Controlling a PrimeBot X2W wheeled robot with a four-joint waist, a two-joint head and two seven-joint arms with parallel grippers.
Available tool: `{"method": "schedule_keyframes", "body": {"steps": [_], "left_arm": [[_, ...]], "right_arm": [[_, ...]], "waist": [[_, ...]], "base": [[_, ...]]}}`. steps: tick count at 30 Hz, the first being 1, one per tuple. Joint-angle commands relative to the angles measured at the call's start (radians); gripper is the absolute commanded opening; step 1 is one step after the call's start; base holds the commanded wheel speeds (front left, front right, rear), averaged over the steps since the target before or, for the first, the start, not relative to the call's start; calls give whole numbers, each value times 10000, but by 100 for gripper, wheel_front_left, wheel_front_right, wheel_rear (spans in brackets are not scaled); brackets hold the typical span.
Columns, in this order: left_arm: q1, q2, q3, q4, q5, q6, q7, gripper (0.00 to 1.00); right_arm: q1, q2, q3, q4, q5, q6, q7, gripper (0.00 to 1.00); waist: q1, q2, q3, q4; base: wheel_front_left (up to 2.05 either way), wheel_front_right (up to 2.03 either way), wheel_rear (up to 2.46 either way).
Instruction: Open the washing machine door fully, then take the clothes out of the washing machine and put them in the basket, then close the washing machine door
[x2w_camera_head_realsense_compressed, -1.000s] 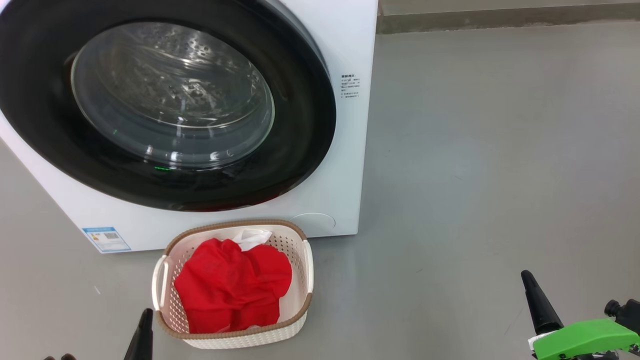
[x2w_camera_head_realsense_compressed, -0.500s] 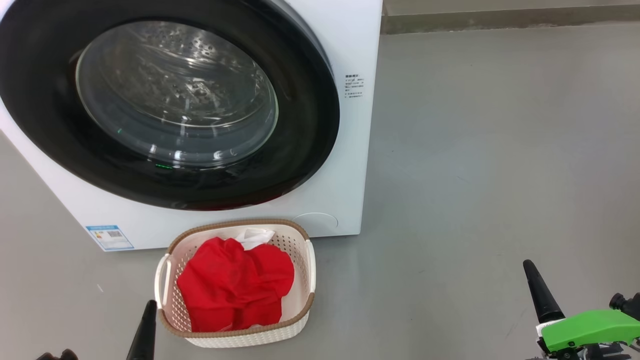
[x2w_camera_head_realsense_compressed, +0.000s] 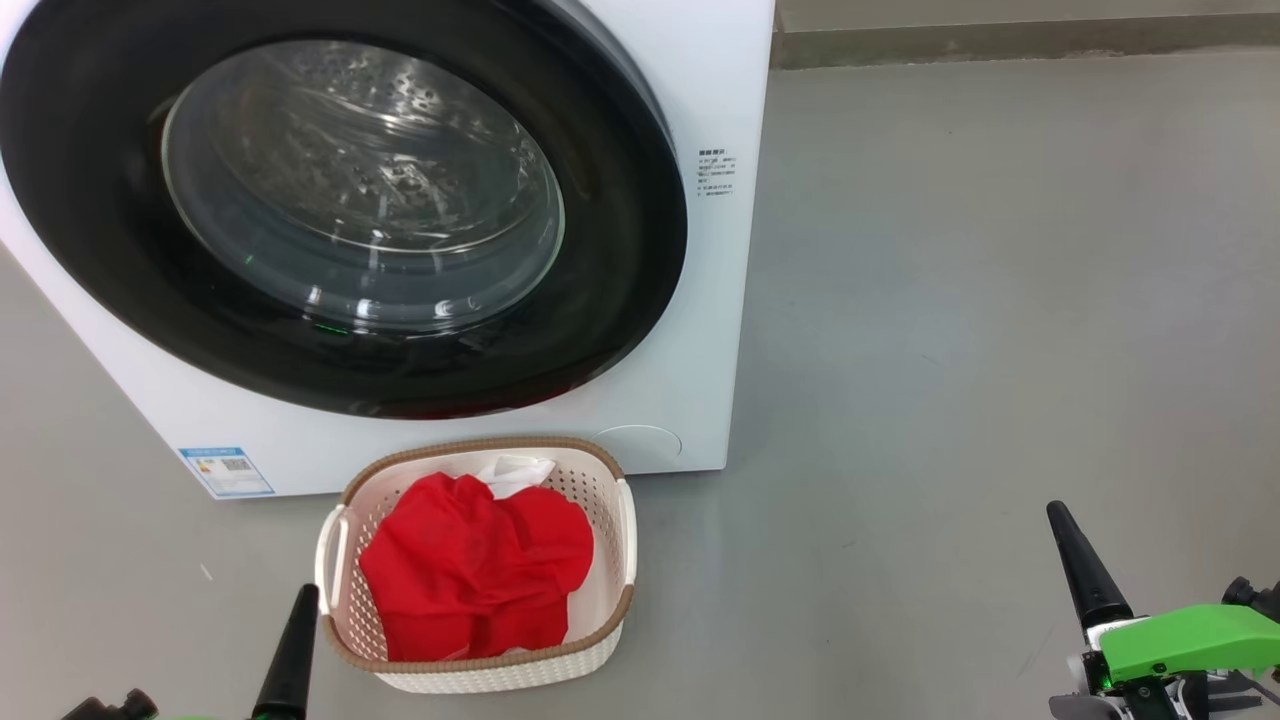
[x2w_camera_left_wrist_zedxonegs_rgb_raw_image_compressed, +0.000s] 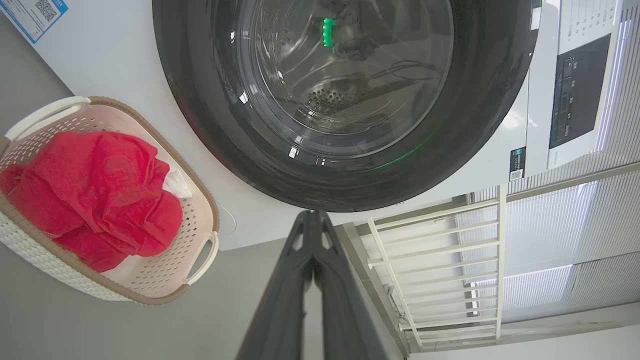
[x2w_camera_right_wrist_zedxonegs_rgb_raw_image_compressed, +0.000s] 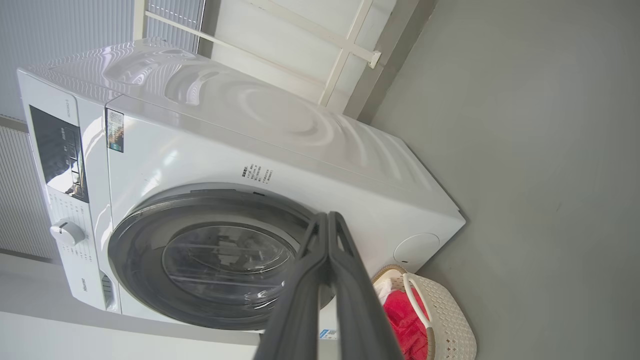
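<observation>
Clothes (x2w_camera_head_realsense_compressed: 476, 566) inside cream basket (x2w_camera_head_realsense_compressed: 480, 675)

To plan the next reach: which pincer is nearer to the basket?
The left pincer: its tip is just beside the basket's near left corner; the right pincer is far off.

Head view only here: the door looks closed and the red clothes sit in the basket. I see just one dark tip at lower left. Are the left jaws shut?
Observer: Yes. In the left wrist view the left gripper has both fingers pressed together, with nothing between them.
Operator: And the right side?
Observer: The right gripper is shut and empty too, by its own wrist view.
Operator: Is the machine running?
Observer: I cannot tell. The control panel looks dark, with no lit digits that I can make out.
</observation>
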Motion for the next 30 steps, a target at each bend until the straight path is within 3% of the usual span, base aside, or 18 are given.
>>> {"method": "schedule_keyframes", "body": {"steps": [1,30], "left_arm": [[-423,99,293,-277,-324,-55,89,0],[-784,1,368,-350,-3132,-69,835,0]], "right_arm": [[-454,-100,83,-319,245,-1,79,0],[-767,144,-281,-591,2479,-9,852,0]], "waist": [[-1,-1,-1,9],[-1,-1,-11,171]], "base": [[0,0,0],[0,0,0]]}}
